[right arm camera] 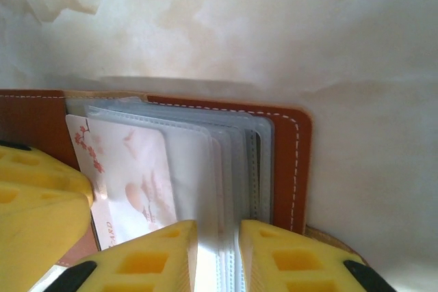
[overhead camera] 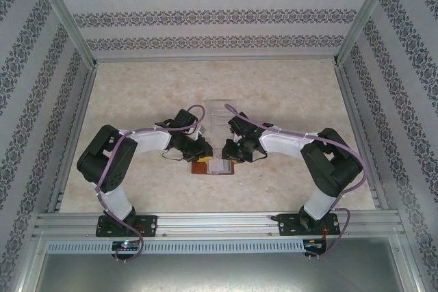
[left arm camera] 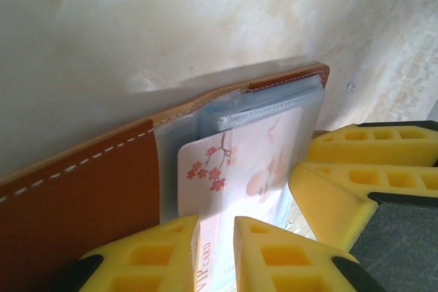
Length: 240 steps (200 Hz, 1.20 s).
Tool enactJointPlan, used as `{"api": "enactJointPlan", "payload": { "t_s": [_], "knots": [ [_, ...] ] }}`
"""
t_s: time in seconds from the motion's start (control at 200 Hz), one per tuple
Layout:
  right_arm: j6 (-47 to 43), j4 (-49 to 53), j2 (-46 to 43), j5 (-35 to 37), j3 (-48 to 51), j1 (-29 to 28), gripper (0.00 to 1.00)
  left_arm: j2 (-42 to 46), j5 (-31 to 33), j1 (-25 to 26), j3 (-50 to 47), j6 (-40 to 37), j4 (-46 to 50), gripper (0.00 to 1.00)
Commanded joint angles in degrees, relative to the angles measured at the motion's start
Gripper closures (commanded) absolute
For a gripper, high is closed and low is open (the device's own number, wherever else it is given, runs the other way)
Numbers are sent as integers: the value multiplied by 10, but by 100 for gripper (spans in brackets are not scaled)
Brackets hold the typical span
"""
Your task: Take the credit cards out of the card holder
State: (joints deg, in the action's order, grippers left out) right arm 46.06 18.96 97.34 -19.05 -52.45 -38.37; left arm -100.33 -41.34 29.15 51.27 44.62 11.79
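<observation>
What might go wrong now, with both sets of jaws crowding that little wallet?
The blossom card looks only partly out of its clear sleeve; a pull may drag the whole card holder along.
The right jaws straddle the sleeve stack, so they might pinch sleeves, not a card.
Both sets of jaws sit close together and may bump.

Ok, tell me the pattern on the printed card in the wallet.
Red-pink blossoms on a dark branch, on a pale card; clearest in the left wrist view.
</observation>
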Motion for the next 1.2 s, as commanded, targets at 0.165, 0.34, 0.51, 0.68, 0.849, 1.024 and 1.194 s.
{"api": "enactJointPlan", "payload": {
  "t_s": [0.165, 0.34, 0.51, 0.68, 0.849, 1.024, 1.194],
  "knots": [
    [-10, 45, 12, 23, 8, 4, 75, 36, 36, -4, -1, -1, 21, 73],
    [-10, 42, 12, 21, 9, 5, 75, 39, 32, -4, -7, 7, 10, 70],
    [-10, 42, 10, 21, 12, 4, 75, 34, 50, -5, -3, 2, 30, 69],
    [-10, 42, 12, 20, 10, 4, 75, 23, 54, -5, -3, -1, 38, 68],
    [-10, 41, 14, 18, 9, 5, 75, 17, 41, -5, -6, 3, 23, 68],
    [-8, 40, 16, 16, 9, 4, 75, 3, 12, -5, -14, 12, -12, 69],
    [-7, 40, 16, 16, 8, 4, 75, -10, -3, -5, -21, 21, -39, 70]
  ]
}}
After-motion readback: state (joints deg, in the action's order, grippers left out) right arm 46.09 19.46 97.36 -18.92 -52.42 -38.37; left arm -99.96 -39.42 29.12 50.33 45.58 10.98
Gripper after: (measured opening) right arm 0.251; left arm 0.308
